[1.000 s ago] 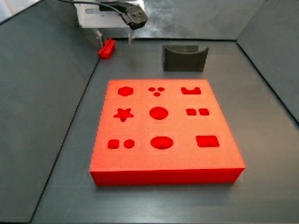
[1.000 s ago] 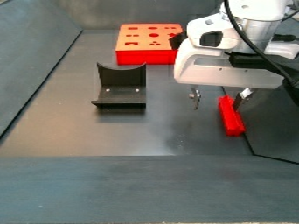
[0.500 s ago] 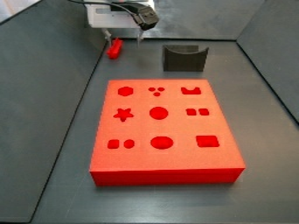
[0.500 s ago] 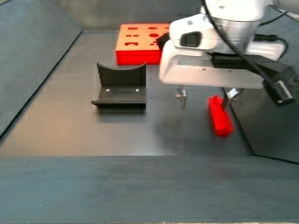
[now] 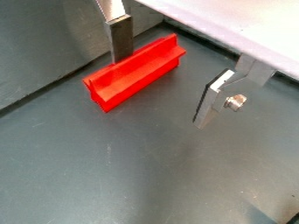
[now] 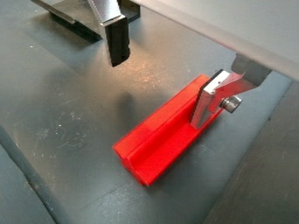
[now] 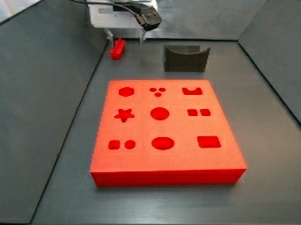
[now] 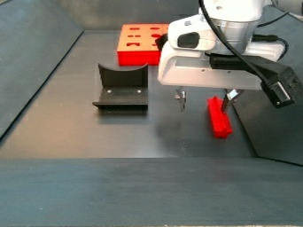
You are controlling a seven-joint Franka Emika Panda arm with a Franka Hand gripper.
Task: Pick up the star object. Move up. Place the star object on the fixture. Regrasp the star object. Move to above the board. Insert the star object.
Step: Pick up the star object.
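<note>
The star object (image 8: 218,116) is a small red elongated piece lying on the grey floor near the right wall, also seen as the star object (image 7: 118,48). My gripper (image 8: 207,96) hangs open just above it. In both wrist views the star object (image 5: 135,74) (image 6: 158,144) lies against one silver finger (image 6: 211,101), while the other finger (image 6: 117,39) stands well apart from it. The dark fixture (image 8: 120,87) (image 7: 185,58) stands off to one side. The large red board (image 7: 165,127) (image 8: 148,43) with cut-out holes lies flat on the floor.
Grey walls enclose the floor on all sides. A dark cable (image 8: 267,75) loops from the gripper body toward the right wall. Part of the fixture (image 6: 73,19) shows at the edge of a wrist view.
My gripper has shifted sideways toward the fixture side, staying open. The star object has slid the same way along the floor beside one finger.
</note>
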